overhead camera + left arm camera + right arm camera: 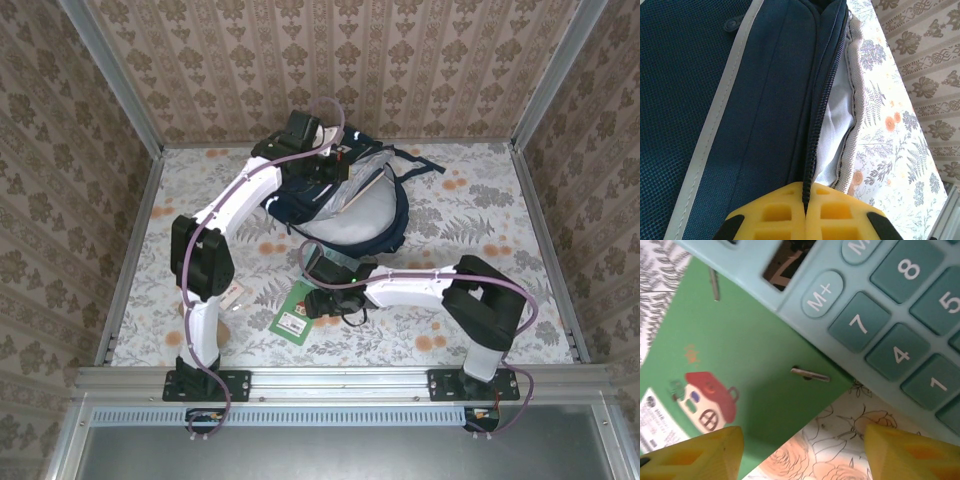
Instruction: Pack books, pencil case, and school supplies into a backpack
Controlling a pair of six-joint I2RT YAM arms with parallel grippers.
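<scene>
1. The left claw [805, 212] is clamping the backpack [765, 100] by its zipper edge, holding the mouth open.
2. The right claw [800, 450], jaws apart and empty, is hovering just near-side of the backpack.
3. The calculator [880, 315] is lying diagonally ahead of it, overlapping the green book [740, 355]; bare table [840, 425] is showing between the fingers [695, 455].

We see two arms built alike: the left arm [240, 192] and the right arm [415, 287] have glossy white link shells between blocky black joint housings. A lilac cable [330, 104] trails along each. Black base plates [207, 384] sit near the bottom edge. The left gripper [805, 202] and right gripper [802, 450] have yellow fingers [695, 452] moulded with square recesses.
</scene>
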